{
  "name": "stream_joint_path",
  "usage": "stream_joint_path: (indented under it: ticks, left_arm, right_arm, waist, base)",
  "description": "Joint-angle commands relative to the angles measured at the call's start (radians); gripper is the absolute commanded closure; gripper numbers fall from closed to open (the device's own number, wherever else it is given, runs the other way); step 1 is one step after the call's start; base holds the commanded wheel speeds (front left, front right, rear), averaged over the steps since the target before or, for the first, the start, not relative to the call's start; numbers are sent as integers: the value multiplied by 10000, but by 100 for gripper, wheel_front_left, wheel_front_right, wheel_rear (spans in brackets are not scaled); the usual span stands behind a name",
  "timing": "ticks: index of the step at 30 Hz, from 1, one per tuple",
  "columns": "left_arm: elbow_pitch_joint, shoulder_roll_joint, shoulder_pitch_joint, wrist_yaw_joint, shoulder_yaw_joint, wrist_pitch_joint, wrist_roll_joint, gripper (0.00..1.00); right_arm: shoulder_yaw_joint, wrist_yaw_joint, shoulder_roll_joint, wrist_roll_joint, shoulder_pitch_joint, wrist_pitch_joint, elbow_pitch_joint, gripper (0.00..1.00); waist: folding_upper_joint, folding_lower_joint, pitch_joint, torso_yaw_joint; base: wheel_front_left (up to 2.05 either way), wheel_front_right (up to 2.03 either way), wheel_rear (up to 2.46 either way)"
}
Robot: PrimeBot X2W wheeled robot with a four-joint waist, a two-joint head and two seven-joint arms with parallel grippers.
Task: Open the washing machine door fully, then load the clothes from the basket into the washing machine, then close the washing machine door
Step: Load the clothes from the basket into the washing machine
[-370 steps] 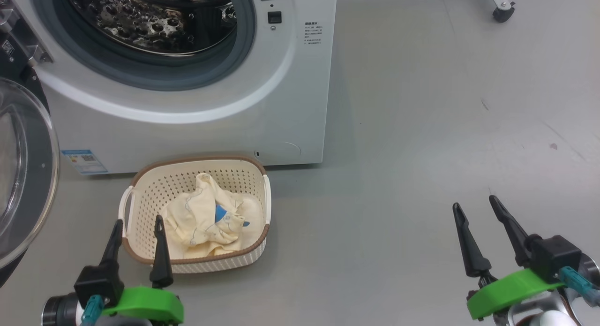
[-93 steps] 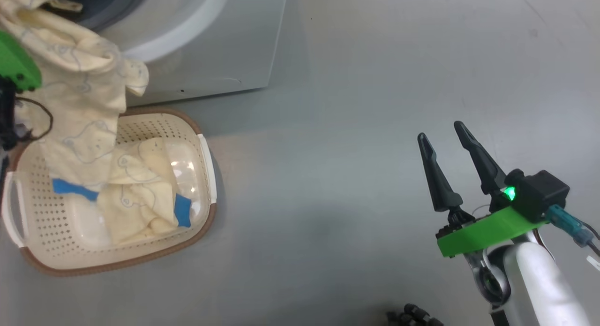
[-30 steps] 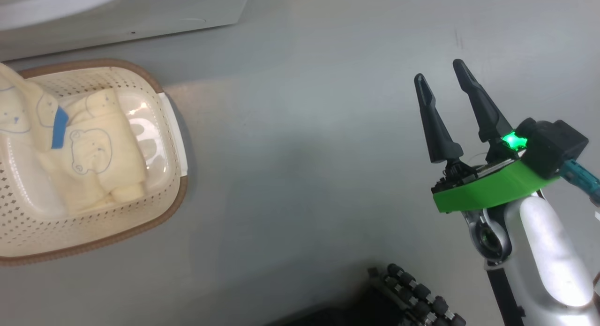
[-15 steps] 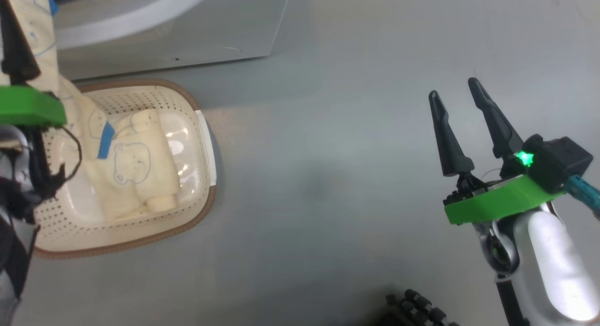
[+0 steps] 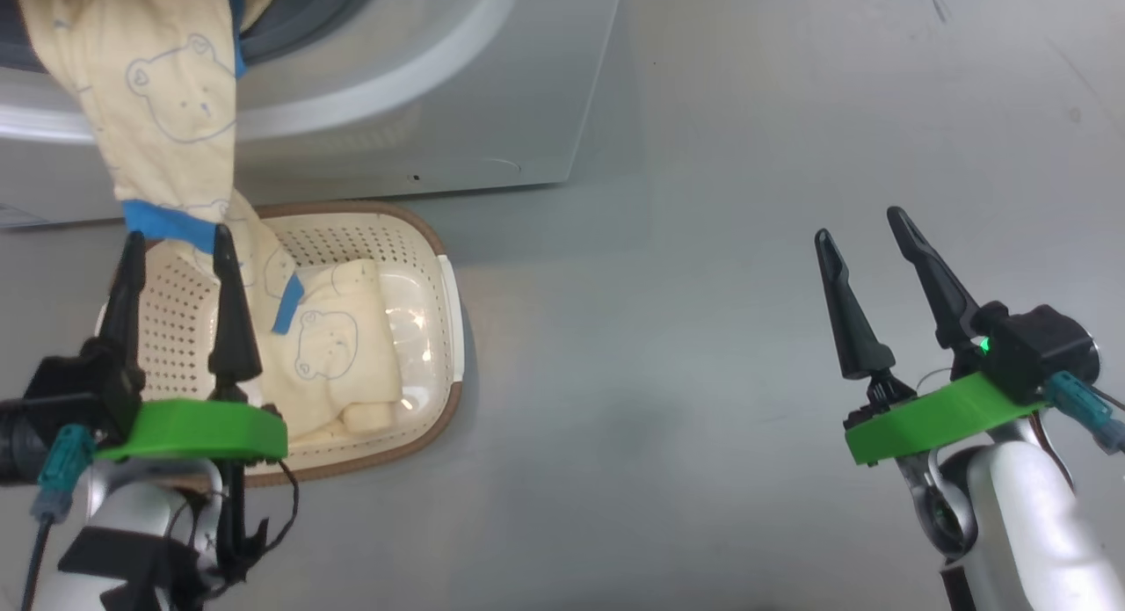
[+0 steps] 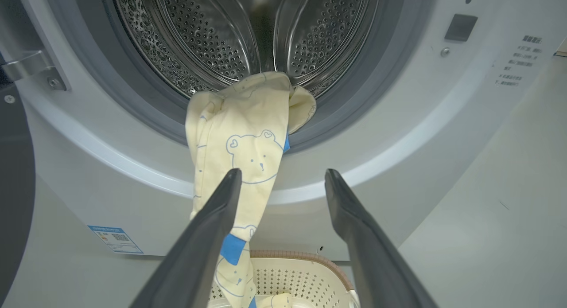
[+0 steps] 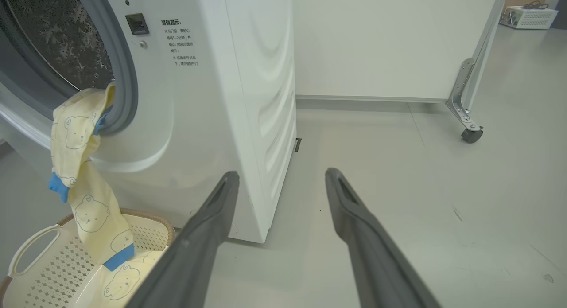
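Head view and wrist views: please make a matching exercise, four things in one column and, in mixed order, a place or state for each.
1 clothes
2 basket
3 left gripper
4 right gripper

a open, over bare floor
b on the floor before the washing machine
c hanging from the drum's mouth down into the basket
d open, pointing at the drum

Pairs: 1-c; 2-b; 3-d; 4-a

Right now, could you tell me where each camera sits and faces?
Head view: on the head, looking down at the basket; left hand and right hand below.
Left wrist view: on that wrist, facing the washing machine; own fingers.
Right wrist view: on that wrist, facing the machine's corner; own fingers.
All share the draped clothes.
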Motion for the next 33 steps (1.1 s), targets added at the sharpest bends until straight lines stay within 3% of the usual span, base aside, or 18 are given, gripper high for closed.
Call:
stream_joint_path:
  ticks: [1, 14, 33]
  left_arm:
    - [-267, 189, 35, 859, 325, -123, 65, 0]
    - [415, -300, 817, 660, -65, -227, -29, 0]
    - [813, -453, 698, 586, -263, -215, -136, 0]
  right_arm:
    - [127, -29, -98, -67, 179, -95, -232, 0]
    - [64, -29, -98, -250, 578, -43, 68, 0]
    - [128, -29, -98, -187, 803, 4, 21, 0]
  waist:
    - [-1, 1, -346, 278]
    - [-1, 1, -1394, 606]
    - [-1, 1, -1729, 652]
  base:
    - [0, 0, 0]
    - [0, 0, 0]
    - [0, 0, 0]
